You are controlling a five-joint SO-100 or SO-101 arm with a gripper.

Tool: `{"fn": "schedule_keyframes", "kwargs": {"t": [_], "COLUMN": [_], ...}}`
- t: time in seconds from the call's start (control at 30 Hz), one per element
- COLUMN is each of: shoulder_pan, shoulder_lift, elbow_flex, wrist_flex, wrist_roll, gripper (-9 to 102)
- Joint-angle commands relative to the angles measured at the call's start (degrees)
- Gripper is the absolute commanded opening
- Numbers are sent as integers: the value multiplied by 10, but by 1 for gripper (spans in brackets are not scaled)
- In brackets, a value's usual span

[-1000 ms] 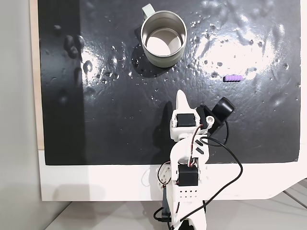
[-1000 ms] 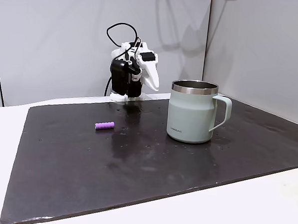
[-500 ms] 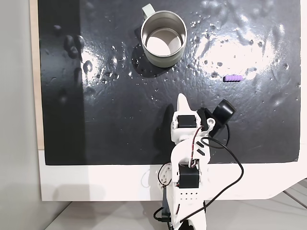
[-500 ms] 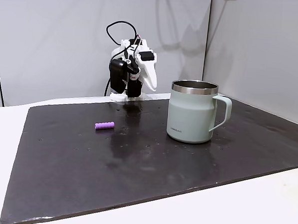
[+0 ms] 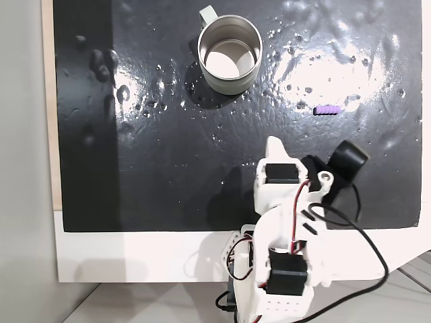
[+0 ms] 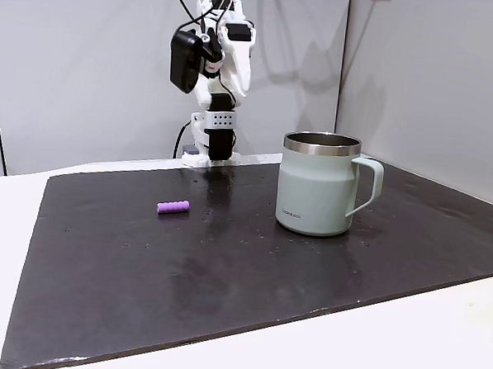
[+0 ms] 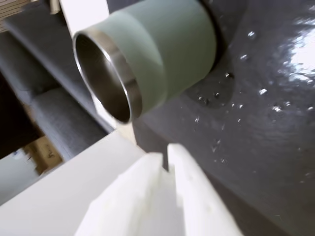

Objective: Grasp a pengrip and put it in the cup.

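1. Now, in the fixed view from the side, the little purple pengrip (image 6: pixel 172 207) lies flat on the black mat (image 6: pixel 225 274), on the left, all by itself.
2. Behind it the white arm (image 6: pixel 219 76) stands tall at the back edge of the mat. It has a black camera (image 6: pixel 184 49) on its side.
3. To the right, the pale green cup (image 6: pixel 319 188) sits upright on the mat, well apart from the pengrip. Its handle points right. It has small dark writing low on its front, too tiny to read.
4. From above, the cup (image 5: pixel 229 55) is near the top, and the pengrip (image 5: pixel 328 109) lies far to its right.
5. From the wrist, the white gripper (image 7: pixel 165 156) has its two fingers pressed together with nothing in them. The cup (image 7: pixel 147 64) is just past the tips.
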Motion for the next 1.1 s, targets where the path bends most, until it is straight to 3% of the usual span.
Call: {"fn": "schedule_keyframes", "kwargs": {"t": [0.0, 0.3, 0.47, 0.63, 1.07], "shoulder_pan": [45, 116, 132, 156, 227], "shoulder_lift": [-81, -301, -431, -515, -715], "elbow_flex": [-113, -318, -430, -494, -603], "wrist_flex": [46, 172, 233, 254, 248], "wrist_roll": [-39, -99, -138, -156, -169], "gripper": [0, 3, 17, 28, 28]}}
